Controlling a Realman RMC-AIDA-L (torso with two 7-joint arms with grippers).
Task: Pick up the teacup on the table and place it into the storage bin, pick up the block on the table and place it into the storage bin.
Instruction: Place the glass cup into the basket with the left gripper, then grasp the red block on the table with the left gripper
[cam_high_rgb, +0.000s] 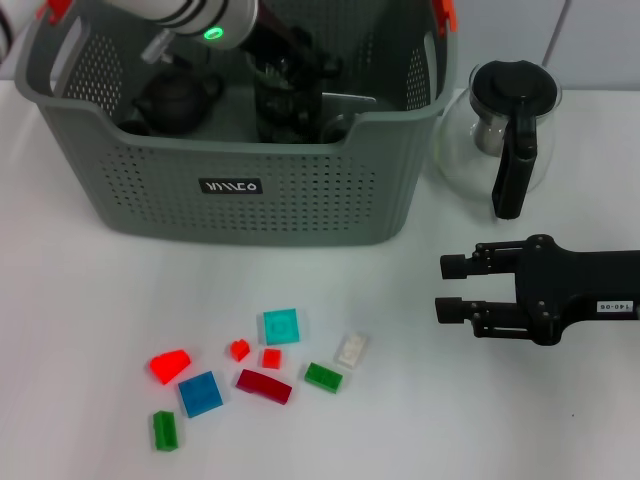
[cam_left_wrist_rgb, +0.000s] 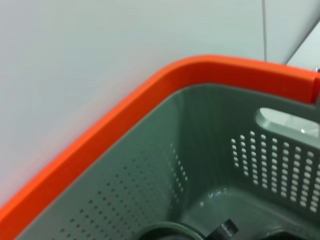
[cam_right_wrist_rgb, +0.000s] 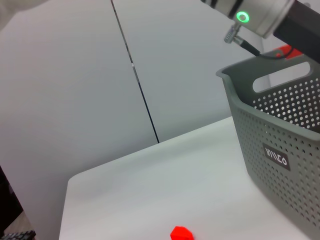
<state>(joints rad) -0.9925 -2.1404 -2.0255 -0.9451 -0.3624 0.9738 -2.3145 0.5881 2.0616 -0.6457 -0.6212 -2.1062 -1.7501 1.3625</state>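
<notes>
the storage bin (cam_high_rgb: 250, 190) stands at the far left of the white counter (cam_high_rgb: 500, 420), its black label facing the robot. the left arm reaches down into the bin from above, with a green light lit on its wrist. the left pincer (cam_high_rgb: 285, 95) is near the top of the bin, in the middle, and i cannot tell if its fingers are apart or together because they are dark and crowded by other dark things. a dark teapot-like thing (cam_high_rgb: 178, 100) sits in the left part of the bin. i cannot tell which dark thing is the teacup.

the blocks lie on the counter in front of the bin, near each other: a cyan block (cam_high_rgb: 281, 326), a blue block (cam_high_rgb: 200, 393), a dark red block (cam_high_rgb: 264, 385), two green blocks (cam_high_rgb: 323, 377), a clear block (cam_high_rgb: 351, 349) and some small red ones (cam_high_rgb: 170, 365).

the right pincer (cam_high_rgb: 452, 288) hovers over the counter at the right, its fingers apart and holding nothing. behind it, just beside the bin, stands a glass teapot (cam_high_rgb: 500, 125) with a black handle.
</notes>
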